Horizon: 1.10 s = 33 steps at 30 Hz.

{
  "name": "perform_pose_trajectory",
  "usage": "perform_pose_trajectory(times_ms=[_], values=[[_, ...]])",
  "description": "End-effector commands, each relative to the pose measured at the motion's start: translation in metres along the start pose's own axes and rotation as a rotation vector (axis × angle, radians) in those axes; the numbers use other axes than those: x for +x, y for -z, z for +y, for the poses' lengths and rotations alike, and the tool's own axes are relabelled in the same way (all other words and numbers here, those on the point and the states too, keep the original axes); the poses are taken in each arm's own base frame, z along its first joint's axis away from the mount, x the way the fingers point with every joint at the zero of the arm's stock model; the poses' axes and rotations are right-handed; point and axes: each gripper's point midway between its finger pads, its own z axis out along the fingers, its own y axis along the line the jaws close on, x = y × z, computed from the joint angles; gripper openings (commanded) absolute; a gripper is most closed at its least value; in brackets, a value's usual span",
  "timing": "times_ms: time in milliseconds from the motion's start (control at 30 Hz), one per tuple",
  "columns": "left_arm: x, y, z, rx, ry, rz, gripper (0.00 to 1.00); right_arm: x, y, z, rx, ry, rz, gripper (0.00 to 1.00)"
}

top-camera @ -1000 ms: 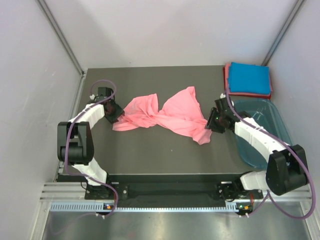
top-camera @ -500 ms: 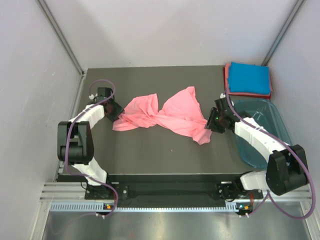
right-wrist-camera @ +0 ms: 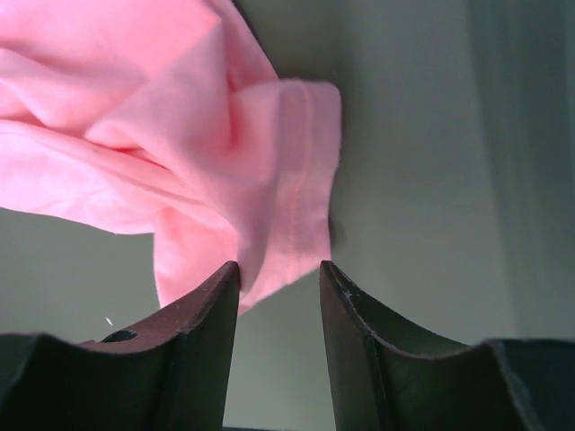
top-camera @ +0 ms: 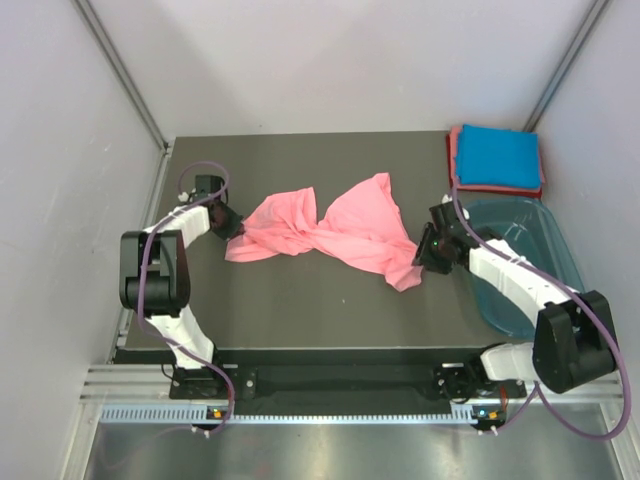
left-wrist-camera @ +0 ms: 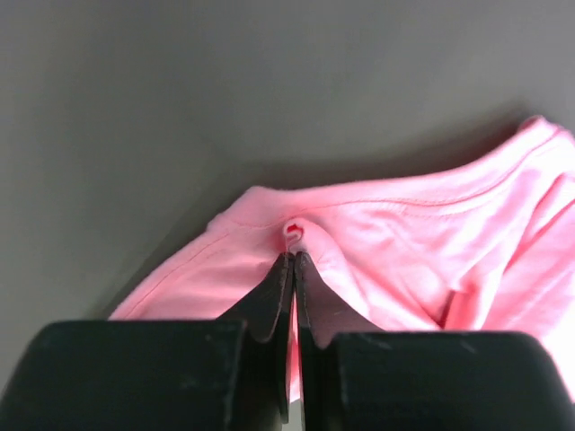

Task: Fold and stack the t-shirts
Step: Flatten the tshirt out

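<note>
Left arm: the elbow is folded near the table's left edge and the forearm is turned inward, so that the left gripper (left-wrist-camera: 294, 257) is held low over the table (top-camera: 300, 320). Its jaws are clenched on a small pinch of hem of the salmon shirt (top-camera: 335, 232), the rest of which is spread crumpled ahead of the fingers.

Right arm: the forearm is extended diagonally from its base and the right gripper (right-wrist-camera: 278, 269) is angled down at the opposite end of the same shirt. Its jaws are parted, with a hemmed corner of cloth lying between the fingertips, ungrasped.

Behind this gripper, a teal tub (top-camera: 552, 262) is seen. Beyond it, a folded blue shirt (top-camera: 497, 155) is stacked on a folded red shirt (top-camera: 500, 189).
</note>
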Motion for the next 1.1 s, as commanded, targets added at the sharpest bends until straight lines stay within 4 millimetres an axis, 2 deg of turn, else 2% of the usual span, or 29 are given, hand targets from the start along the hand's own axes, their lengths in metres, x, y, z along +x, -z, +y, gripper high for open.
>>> perform_pose_trajectory(times_ms=[0,167,400,600,733,900,1067], values=[[-0.026,0.012,-0.029,0.086,0.007,-0.07,0.0,0.007,0.01,-0.006,0.025,-0.029,-0.009,0.42],[-0.037,0.034,-0.044,0.12,-0.003,-0.088,0.0,0.017,0.012,-0.014,0.037,-0.056,-0.004,0.42],[-0.057,0.088,-0.072,0.222,-0.022,-0.168,0.0,0.028,0.012,-0.021,0.07,-0.051,0.004,0.41],[-0.069,0.125,-0.083,0.261,-0.038,-0.225,0.0,0.041,0.006,-0.02,0.103,-0.014,0.002,0.41],[-0.075,0.143,-0.089,0.284,-0.056,-0.254,0.0,0.046,0.0,-0.015,0.106,0.002,0.012,0.41],[-0.073,0.148,-0.089,0.285,-0.068,-0.249,0.0,0.047,-0.003,-0.007,0.091,0.015,0.016,0.41],[-0.066,0.135,-0.073,0.233,-0.083,-0.235,0.0,0.048,-0.004,-0.002,0.086,0.032,0.018,0.41]])
